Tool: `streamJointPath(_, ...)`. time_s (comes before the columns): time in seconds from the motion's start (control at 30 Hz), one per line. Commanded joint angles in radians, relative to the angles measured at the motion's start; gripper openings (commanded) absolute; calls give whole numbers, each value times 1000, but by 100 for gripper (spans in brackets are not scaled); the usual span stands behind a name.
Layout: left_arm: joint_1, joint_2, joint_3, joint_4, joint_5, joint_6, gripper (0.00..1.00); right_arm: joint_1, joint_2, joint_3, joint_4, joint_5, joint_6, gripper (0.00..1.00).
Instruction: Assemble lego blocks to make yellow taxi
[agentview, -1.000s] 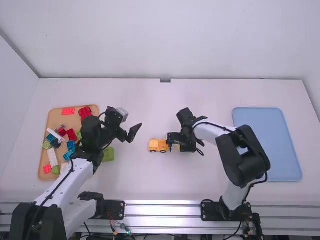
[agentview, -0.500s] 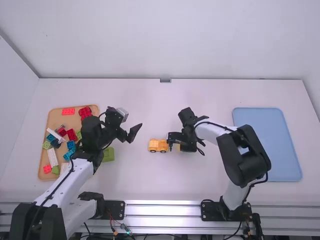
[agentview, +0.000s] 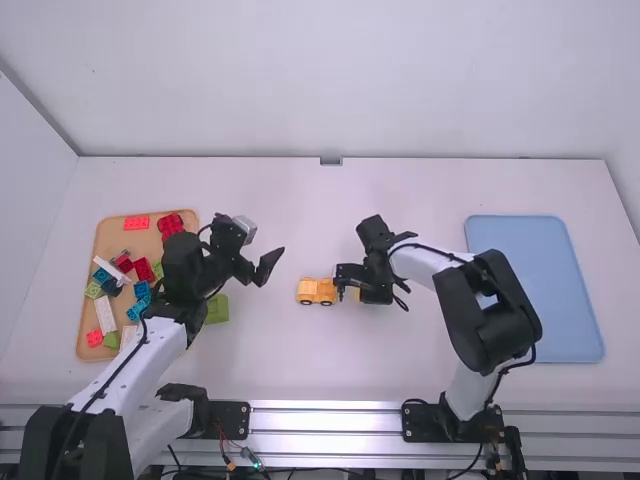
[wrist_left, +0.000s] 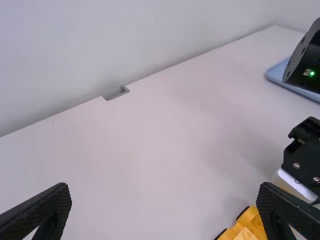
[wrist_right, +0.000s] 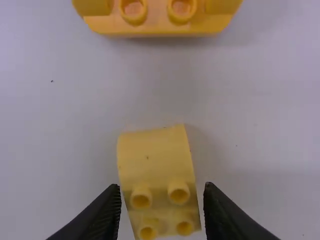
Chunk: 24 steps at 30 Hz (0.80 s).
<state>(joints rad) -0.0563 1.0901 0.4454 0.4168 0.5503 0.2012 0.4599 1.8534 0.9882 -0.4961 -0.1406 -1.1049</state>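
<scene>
- Two arms are standing at the near edge of the white surface (agentview: 280, 370), each bending in toward the middle.
- The left arm is slanting up and away past the wooden tray (agentview: 100, 240) of mixed blocks (agentview: 136, 223), its wrist hanging above the surface.
- Its gripper, the left gripper (agentview: 271, 266), is pointing toward the middle, and its jaws are standing wide with nothing between them.
- The right arm is folding sharply at its big black joint, its forearm slanting inward and its wrist leaning over the work.
- The right gripper (agentview: 343, 289) is pointing down, its jaws straddling a yellow block (wrist_right: 157, 160) and leaving a slim gap on one side.
- That block is lying on the surface, studs showing, near the yellow wheeled car (agentview: 317, 291) but apart from it.
- The blue tray (agentview: 535, 290) is lying beyond the right arm, toward the surface's right side.
</scene>
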Motion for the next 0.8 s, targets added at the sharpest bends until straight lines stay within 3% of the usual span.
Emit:
streamJointPath(0.0,2,-13,-2,0,19,-4,99,5,11,20,-2,-13,8,41)
streamJointPath(0.23,2,-13,-2,0,39,-3,99,5,11,20,-9,-20,19,29)
streamJointPath(0.37,2,-13,-2,3,44,-5,99,7,11,19,-5,-16,56,30)
streamJointPath(0.53,2,-13,-2,0,44,-4,99,6,11,10,-6,-16,73,37)
streamJointPath(0.63,2,-13,-2,1,43,-13,99,6,11,10,-6,-11,96,29)
streamJointPath(0.77,2,-13,-2,9,44,-33,99,6,11,10,-1,-12,152,28)
